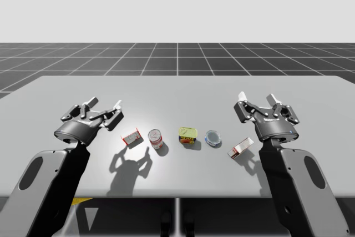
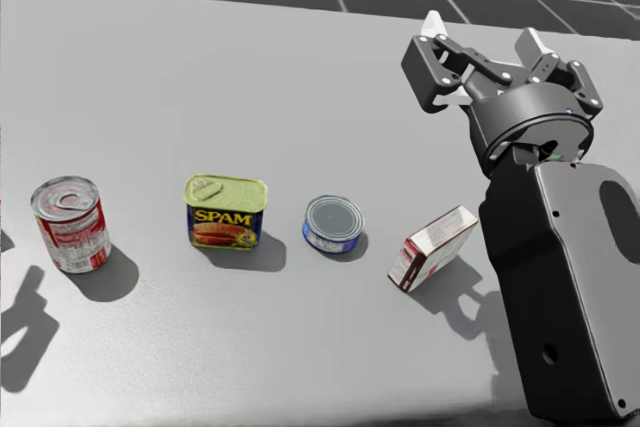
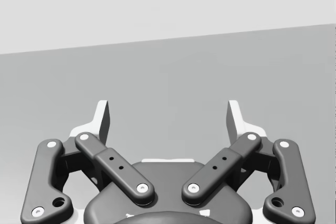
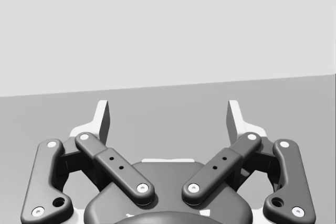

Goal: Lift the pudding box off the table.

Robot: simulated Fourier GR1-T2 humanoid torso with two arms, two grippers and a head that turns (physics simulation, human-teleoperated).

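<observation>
You are at the reach step: your right gripper (image 1: 256, 101), fingers apart and empty, hovers above and beyond the pudding box (image 1: 240, 148) standing on its narrow side beside the blue can (image 1: 212, 137), so bring it down over the box and close.

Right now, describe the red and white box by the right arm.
The red and white box is a flat closed carton, cardboard by its look, mostly white with red on its end. It stands slantwise on its narrow side on the table, right of the low blue can and apart from it. Only the table touches it; my open right end effector hovers beyond it.
</observation>
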